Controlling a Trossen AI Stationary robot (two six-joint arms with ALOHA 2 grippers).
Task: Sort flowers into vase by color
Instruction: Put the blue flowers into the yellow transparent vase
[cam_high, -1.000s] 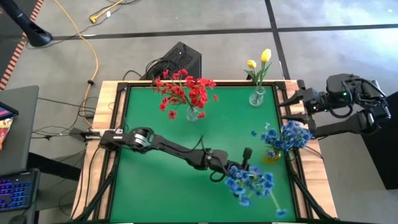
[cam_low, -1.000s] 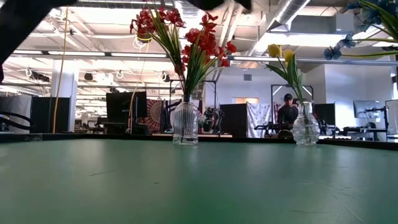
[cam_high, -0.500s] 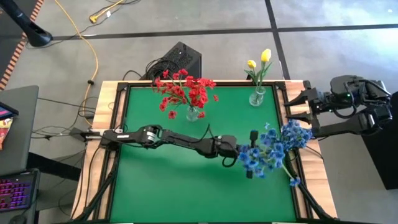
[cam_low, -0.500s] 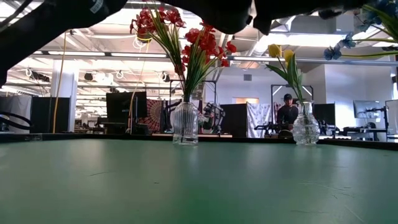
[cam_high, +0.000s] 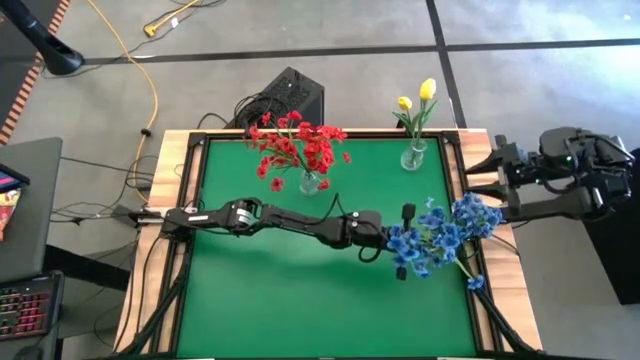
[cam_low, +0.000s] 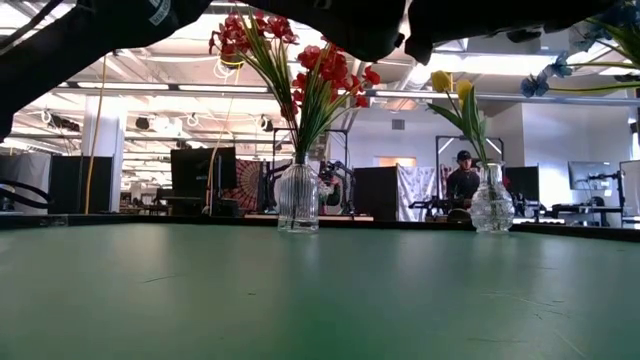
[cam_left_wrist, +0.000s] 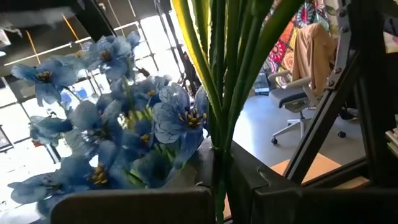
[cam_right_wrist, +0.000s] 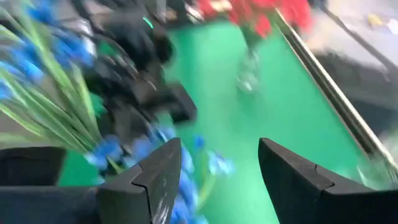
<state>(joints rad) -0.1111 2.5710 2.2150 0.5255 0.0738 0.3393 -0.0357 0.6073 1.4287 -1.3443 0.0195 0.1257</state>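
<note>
1. Since the earlier frames, the left arm has stretched further across the green table (cam_high: 250, 290) toward its right side, carrying its blue spray (cam_high: 418, 248) from the lower right of the mat up against the blue flowers (cam_high: 470, 215) already standing near the right edge. The right arm has drawn back a little beyond that edge.

2. Going left to right: the red flowers (cam_high: 295, 145) stand in their vase (cam_low: 298, 198) at the back left, the yellow flowers (cam_high: 418, 100) in theirs (cam_low: 491, 200) at the back right, both upright.

3. The left gripper (cam_high: 392, 243) is clamped on the green stems (cam_left_wrist: 217, 74) of the blue spray, held above the mat.

4. The spray's long axis lies close to level, running from the gripper toward the lower right. Most blooms cluster near the gripper, and one bloom (cam_high: 474, 283) trails at the far end, over the table's edge.

5. The right gripper (cam_high: 500, 165) waits off the right edge, fingers (cam_right_wrist: 155, 177) apart and holding nothing.

6. Risks, as I judge them: the carried blooms seem to touch the standing bunch, so pushing on could snag them and tip that vase, which the flowers hide. The stems must also be turned upright, or they may miss the neck.
</note>
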